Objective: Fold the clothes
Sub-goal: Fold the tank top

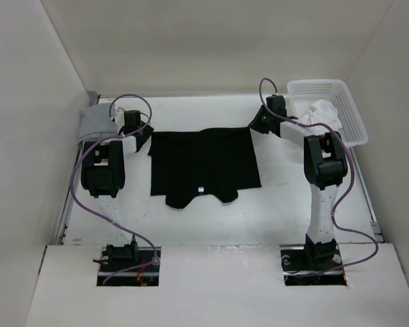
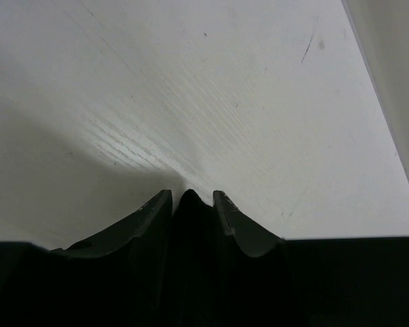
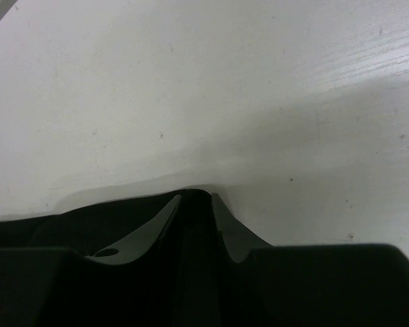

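Note:
The clothes (image 1: 204,167), one black garment with a tiny white label near its front hem, lie spread flat on the white table (image 1: 211,221). My left gripper (image 1: 148,138) is at the garment's far left corner. In the left wrist view the left gripper (image 2: 191,195) is part open around a peak of black fabric (image 2: 189,214). My right gripper (image 1: 253,125) is at the far right corner. In the right wrist view the right gripper (image 3: 195,197) is slightly open around the garment's edge (image 3: 109,218), which runs off to the left.
A white plastic basket (image 1: 355,117) holding a white cloth (image 1: 322,110) stands at the back right. A small grey cloth (image 1: 95,121) lies at the back left beside the left arm. White walls enclose the table on three sides.

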Controlling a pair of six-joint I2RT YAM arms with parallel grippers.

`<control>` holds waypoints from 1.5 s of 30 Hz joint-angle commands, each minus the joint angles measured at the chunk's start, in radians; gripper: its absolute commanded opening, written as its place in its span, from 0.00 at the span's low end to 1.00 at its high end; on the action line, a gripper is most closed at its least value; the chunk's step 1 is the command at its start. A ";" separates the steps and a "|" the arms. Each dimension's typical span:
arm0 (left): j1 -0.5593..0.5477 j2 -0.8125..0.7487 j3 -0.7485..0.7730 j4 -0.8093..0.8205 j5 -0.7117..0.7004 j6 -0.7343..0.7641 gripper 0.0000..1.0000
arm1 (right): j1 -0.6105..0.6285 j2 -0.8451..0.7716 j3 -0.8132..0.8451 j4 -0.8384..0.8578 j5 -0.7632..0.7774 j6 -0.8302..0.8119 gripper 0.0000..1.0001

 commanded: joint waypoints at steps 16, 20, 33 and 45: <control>0.001 0.022 0.053 0.038 -0.012 0.015 0.23 | 0.005 0.022 0.059 0.008 -0.001 -0.019 0.27; -0.004 0.015 0.052 0.040 -0.012 0.018 0.18 | 0.007 0.027 0.065 0.004 -0.001 -0.020 0.25; -0.010 0.027 0.049 0.040 -0.001 0.012 0.17 | 0.023 0.042 0.077 -0.006 -0.007 -0.022 0.27; -0.010 0.024 0.033 0.037 0.011 0.026 0.00 | 0.028 0.039 0.076 -0.004 -0.001 -0.017 0.05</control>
